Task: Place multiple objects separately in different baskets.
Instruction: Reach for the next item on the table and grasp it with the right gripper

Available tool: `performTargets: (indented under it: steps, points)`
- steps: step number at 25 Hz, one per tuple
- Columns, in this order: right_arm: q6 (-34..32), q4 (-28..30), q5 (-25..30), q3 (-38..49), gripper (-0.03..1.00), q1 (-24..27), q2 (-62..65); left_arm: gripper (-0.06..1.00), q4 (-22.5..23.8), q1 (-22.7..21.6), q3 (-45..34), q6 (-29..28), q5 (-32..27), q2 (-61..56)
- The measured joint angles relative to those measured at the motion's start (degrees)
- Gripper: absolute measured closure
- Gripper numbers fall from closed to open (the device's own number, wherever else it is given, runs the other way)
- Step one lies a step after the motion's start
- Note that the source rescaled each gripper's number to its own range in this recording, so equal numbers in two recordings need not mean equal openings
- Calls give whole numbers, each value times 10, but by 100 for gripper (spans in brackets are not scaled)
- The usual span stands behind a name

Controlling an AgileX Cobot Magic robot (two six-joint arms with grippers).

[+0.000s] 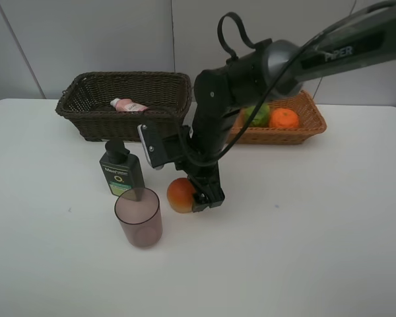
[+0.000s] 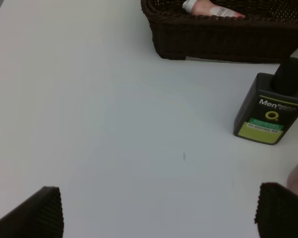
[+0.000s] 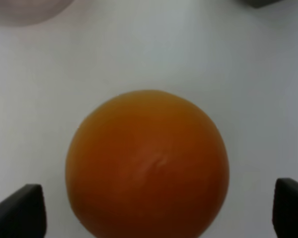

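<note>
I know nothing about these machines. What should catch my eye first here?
The big black arm bends down mid-table, its open pincer straddling a red-orange round fruit without touching it. Beside it stand a mauve cup and a dark green pump bottle; behind, the light basket holds a green fruit and a tangerine.

Under me spreads a white table [image 1: 303,257], smooth and matt, filling the lower three quarters of the high view. Its back edge runs across the upper part of that frame and rounds off at the far left. Behind it I see a pale grey wall [image 1: 86,39], split by a thin vertical seam [image 1: 172,33] near the top centre. A tiny dark speck [image 2: 184,156] marks the tabletop just below the middle of my left wrist view. A fainter dot [image 1: 276,206] sits right of centre in the high view.
</note>
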State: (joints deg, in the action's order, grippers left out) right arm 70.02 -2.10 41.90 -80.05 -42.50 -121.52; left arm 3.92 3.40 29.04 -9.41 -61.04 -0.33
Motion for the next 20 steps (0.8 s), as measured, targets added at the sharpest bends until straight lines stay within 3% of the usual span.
performTargets:
  steps: [15,18,20]
  points:
    - [0,-30,-22,0,-3,0,-27,-6,0,0,0,0,0,0]
    - [0,-32,-24,0,11,-1,-27,-6,0,0,0,0,0,0]
    - [0,-32,-25,0,34,-1,-27,-6,0,0,0,0,0,0]
